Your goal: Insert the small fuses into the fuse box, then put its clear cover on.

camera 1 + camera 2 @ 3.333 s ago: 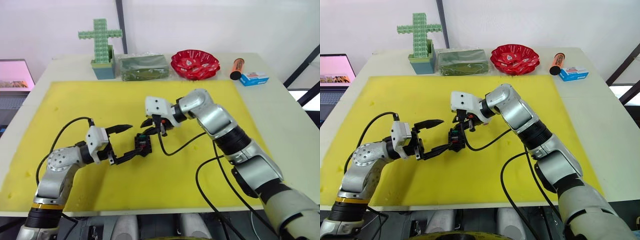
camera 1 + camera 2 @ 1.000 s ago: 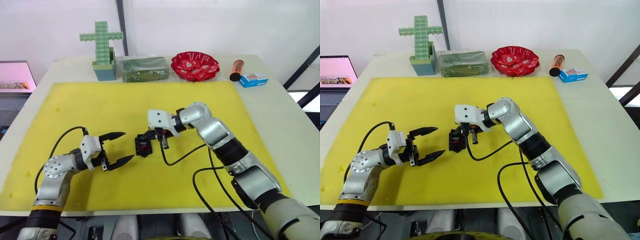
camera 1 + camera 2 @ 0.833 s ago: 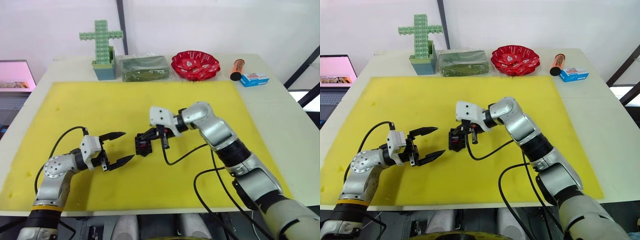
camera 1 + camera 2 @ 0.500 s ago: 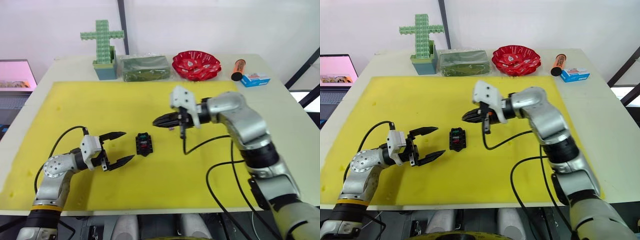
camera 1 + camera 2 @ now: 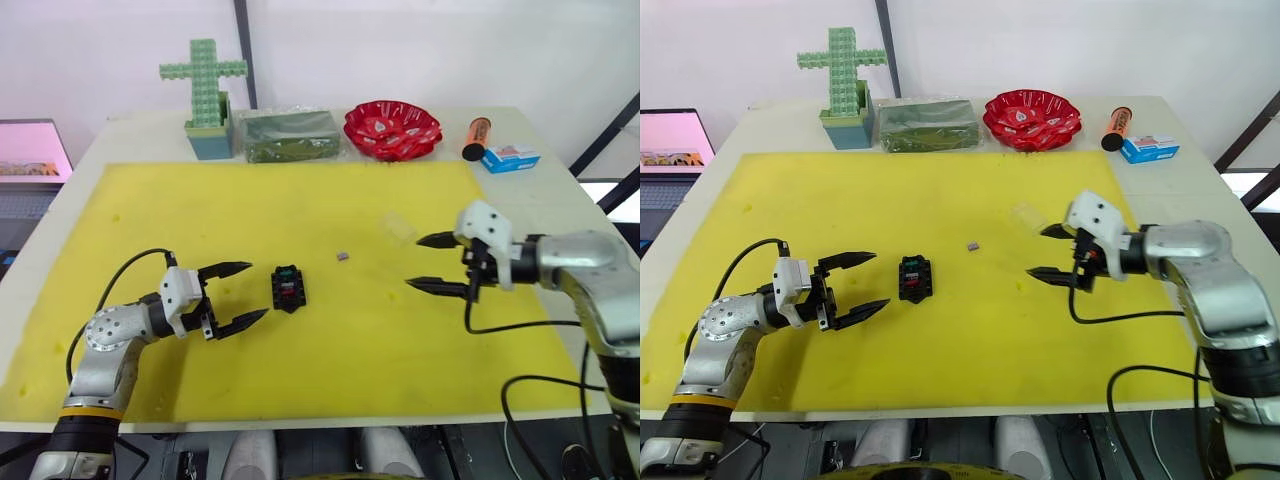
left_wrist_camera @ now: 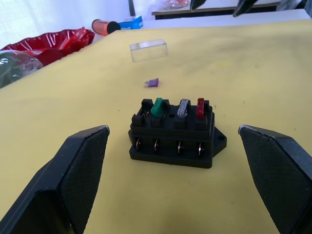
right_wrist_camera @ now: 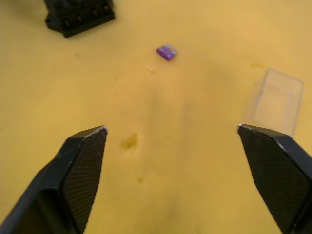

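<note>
You see a bright yellow mat [image 5: 300, 200] on a pale cream table [image 5: 560, 200]. The fuse box [image 6: 173, 140] is black, with a green fuse [image 6: 157, 107], a whitish-grey fuse [image 6: 183, 108] and a red fuse [image 6: 200, 108] in its slots. The purple fuse [image 7: 166, 52] lies on the yellow. The clear cover [image 7: 274, 100] is colourless. Your grippers have black fingers [image 5: 232, 269] on white housings. At the back you see a green studded cross [image 5: 203, 80], a glossy red bowl [image 5: 392, 128], an orange tube [image 5: 475, 137] and a blue-and-white carton [image 5: 508, 158].

The fuse box [image 7: 79, 15] is cut off by the right wrist view's edge. In the head views the purple fuse [image 5: 343, 256] is just a small speck.
</note>
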You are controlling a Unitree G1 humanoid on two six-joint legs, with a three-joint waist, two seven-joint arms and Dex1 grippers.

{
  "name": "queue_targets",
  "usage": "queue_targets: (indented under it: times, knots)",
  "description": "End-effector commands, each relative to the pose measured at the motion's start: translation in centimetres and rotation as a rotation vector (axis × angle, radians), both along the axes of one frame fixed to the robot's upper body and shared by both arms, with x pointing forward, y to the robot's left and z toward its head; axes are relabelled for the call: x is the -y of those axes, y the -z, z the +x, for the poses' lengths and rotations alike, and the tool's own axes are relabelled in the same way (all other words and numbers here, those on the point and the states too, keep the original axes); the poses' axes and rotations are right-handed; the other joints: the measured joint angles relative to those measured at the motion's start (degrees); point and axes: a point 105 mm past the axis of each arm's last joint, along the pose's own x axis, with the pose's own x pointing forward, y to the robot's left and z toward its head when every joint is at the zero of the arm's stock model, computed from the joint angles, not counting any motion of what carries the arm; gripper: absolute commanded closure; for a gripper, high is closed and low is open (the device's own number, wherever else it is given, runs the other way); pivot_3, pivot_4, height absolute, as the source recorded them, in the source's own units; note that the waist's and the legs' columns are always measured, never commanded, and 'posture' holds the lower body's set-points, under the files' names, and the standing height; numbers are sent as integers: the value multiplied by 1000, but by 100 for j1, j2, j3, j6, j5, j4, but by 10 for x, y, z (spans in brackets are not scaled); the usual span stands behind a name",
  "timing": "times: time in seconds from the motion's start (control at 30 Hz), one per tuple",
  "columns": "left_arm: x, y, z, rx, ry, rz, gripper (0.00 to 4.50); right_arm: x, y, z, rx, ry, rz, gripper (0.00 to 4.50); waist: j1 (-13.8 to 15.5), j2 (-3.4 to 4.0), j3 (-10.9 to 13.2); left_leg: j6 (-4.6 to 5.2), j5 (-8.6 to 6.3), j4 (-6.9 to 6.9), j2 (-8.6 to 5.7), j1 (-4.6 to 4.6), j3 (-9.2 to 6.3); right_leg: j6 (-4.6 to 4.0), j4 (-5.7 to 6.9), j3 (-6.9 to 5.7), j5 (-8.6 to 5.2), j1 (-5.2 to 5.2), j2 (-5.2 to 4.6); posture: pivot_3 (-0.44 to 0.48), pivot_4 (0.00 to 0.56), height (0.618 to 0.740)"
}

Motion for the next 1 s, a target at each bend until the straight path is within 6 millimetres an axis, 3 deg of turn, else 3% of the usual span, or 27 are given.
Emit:
queue_targets:
  times: [0.03, 0.27, 0.4, 0.57, 0.7, 0.77, 1.0]
  knots:
    - [1, -12, 2, 41, 6, -13, 0, -7, -11, 2, 19, 11, 70, 67, -12, -1, 0, 0, 0, 0, 1, 0, 0, 0, 0, 1, 0, 0, 1, 0, 150, 740]
    - [4, -12, 2, 40, 17, -14, 0, -36, -10, 20, -78, 42, 215, 67, -18, -1, 1, 0, 0, 0, 2, -6, 0, 0, -1, 1, 0, -5, 4, 0, 150, 740]
    - [5, -12, 1, 41, 23, -12, 0, -67, -18, 34, -330, 88, 455, 67, -20, 0, 2, 0, 0, 0, 6, -8, -5, 0, 7, 4, 1, -14, 6, 0, 150, 740]
    - [4, -12, 1, 42, 24, -10, 0, -77, -16, 37, -632, 114, 612, 67, 44, -1, 1, 0, 0, 5, 2, -58, -26, 0, 7, -14, 1, -44, 2, 0, 150, 740]
    - [5, -11, -1, 40, 26, -12, 0, -80, -15, 54, -692, 190, 682, 917, 4, 0, 1, 0, 0, 6, -8, -62, -23, 2, 2, -7, 3, -46, -13, 0, 150, 740]
    - [5, -11, -1, 39, 26, -13, 0, -81, -11, 57, -701, 214, 674, 1621, -6, 0, 1, 0, 0, 9, -10, -61, -9, 4, 4, -7, 5, -46, -10, 0, 150, 740]
    - [6, -9, -3, 37, 32, -12, 0, -84, 2, 62, -815, 280, 693, 1621, -15, 0, 2, 1, 1, 8, 4, -58, -18, 19, 14, -8, 13, -48, 21, 0, 150, 740]
